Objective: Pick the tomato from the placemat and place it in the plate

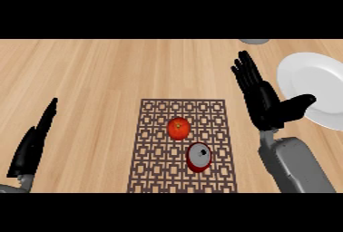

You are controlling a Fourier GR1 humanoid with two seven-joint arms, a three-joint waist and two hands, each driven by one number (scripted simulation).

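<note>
The right hand (pixel 262 102) is open at the right, between tomato (pixel 178 128) and plate (pixel 315 86). Reaching over, it might bump the red can (pixel 198 157) beside the tomato.

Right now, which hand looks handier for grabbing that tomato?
The right hand: it hovers open between the tomato and the plate. The left hand rests at the far left edge.

No readable text, labels, brands, numbers or signs anywhere: none on the tomato (pixel 178 128), placemat (pixel 154 149), plate (pixel 315 81), red can (pixel 198 157) or the wooden tabletop (pixel 100 77).
</note>
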